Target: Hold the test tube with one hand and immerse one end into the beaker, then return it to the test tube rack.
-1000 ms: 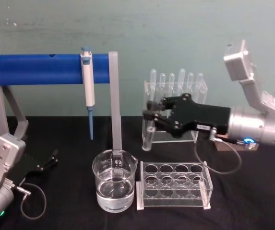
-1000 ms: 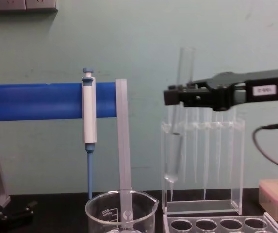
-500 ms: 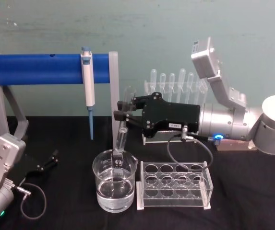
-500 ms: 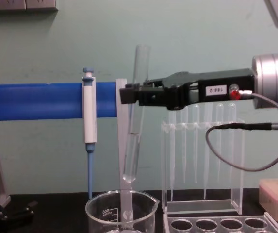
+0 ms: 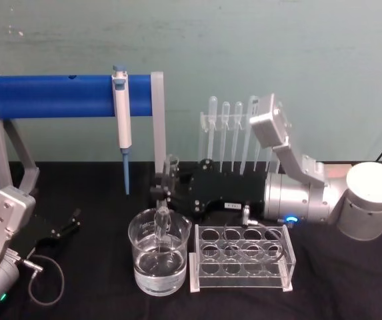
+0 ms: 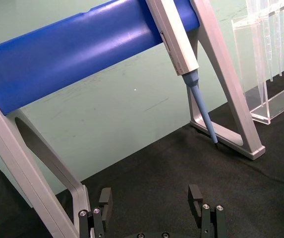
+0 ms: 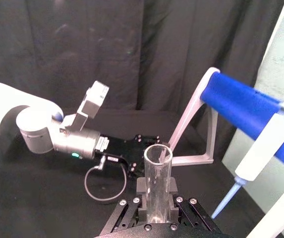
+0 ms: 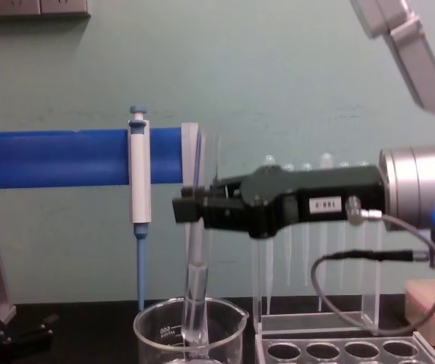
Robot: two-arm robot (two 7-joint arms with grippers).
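Note:
My right gripper [image 5: 162, 189] is shut on the test tube [image 5: 165, 200], a clear glass tube held nearly upright over the beaker [image 5: 159, 261]. The chest view has the test tube [image 8: 197, 265] reaching down past the rim of the beaker [image 8: 160, 327], clamped near its upper half by the right gripper [image 8: 187, 211]. The beaker holds clear liquid in its lower part. From the right wrist, the test tube [image 7: 157, 181] stands between the black fingers, open mouth up. My left gripper [image 5: 69, 223] is held open above the table at the left, its fingers [image 6: 195, 194] spread with nothing between them.
A blue bar stand [image 5: 64, 95] with grey legs carries a blue-and-white pipettor [image 5: 121, 113] behind the beaker. A clear rack of plastic pipettes [image 5: 234, 127] stands at the back. An empty clear tube rack [image 5: 241, 257] sits right of the beaker. A pink box [image 8: 433, 307] lies at the right.
My right gripper carried the test tube leftward from in front of the pipette rack, then lowered it so its bottom end went down into the beaker. The left arm stayed still.

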